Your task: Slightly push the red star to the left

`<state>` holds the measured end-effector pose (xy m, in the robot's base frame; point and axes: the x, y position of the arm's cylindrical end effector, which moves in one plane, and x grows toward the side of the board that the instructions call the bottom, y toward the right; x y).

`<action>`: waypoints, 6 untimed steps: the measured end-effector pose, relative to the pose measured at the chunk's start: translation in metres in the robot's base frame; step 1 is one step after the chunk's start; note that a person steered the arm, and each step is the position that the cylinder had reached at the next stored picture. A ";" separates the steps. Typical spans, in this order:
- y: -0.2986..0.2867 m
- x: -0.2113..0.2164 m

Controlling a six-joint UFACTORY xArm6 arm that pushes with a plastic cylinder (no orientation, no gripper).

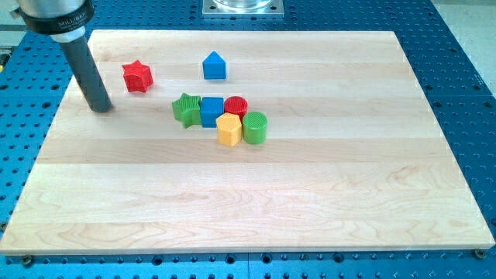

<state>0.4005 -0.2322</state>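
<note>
The red star [137, 76] lies on the wooden board [256, 201] near the view's top left. My tip [101, 108] rests on the board to the left of the star and a little below it, a short gap apart from it. The dark rod rises from the tip toward the view's top left corner.
A blue house-shaped block [215, 67] lies right of the star. A cluster sits near the middle: green star [186, 108], blue cube [211, 111], red cylinder [235, 106], yellow hexagon [229, 129], green cylinder [255, 127]. The board's left edge is near my tip.
</note>
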 end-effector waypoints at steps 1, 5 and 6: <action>0.012 0.011; 0.072 -0.056; 0.016 -0.025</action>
